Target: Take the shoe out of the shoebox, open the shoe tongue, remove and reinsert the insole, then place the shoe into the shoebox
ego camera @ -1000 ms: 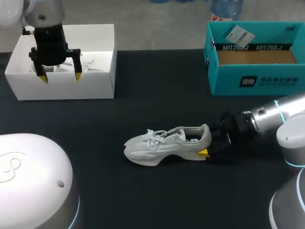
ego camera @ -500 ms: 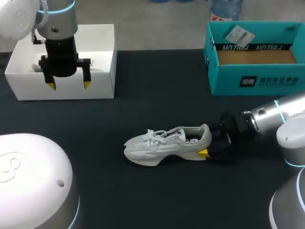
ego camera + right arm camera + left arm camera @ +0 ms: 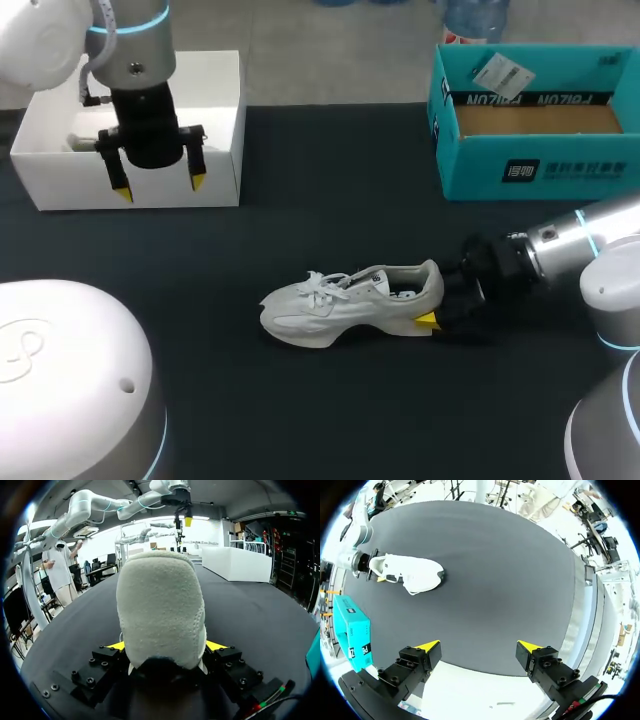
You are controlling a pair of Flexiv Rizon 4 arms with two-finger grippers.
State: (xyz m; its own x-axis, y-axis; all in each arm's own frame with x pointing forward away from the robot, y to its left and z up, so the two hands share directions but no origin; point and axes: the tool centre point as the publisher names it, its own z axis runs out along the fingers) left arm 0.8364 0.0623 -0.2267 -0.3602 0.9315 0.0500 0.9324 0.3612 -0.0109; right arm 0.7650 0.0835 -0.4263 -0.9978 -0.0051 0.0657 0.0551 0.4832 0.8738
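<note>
A white sneaker (image 3: 345,300) lies on its sole in the middle of the black table, toe to the left. My right gripper (image 3: 437,312) is at its heel, and in the right wrist view the padded heel (image 3: 162,610) fills the gap between the fingers, touching both, so it is shut on the shoe. My left gripper (image 3: 157,185) hangs open and empty over the front wall of the open white box (image 3: 215,120) at the back left. From the left wrist view, the sneaker (image 3: 412,572) lies far ahead of that gripper (image 3: 478,647).
An open teal box (image 3: 535,165) with a brown floor stands at the back right, also seen beside the left gripper as the teal box (image 3: 352,630). White arm bases fill the front left (image 3: 70,380) and front right (image 3: 610,300) corners.
My left gripper has moved right and toward the front, from above the white box's inside to over its front wall. The sneaker and the right arm have not moved.
</note>
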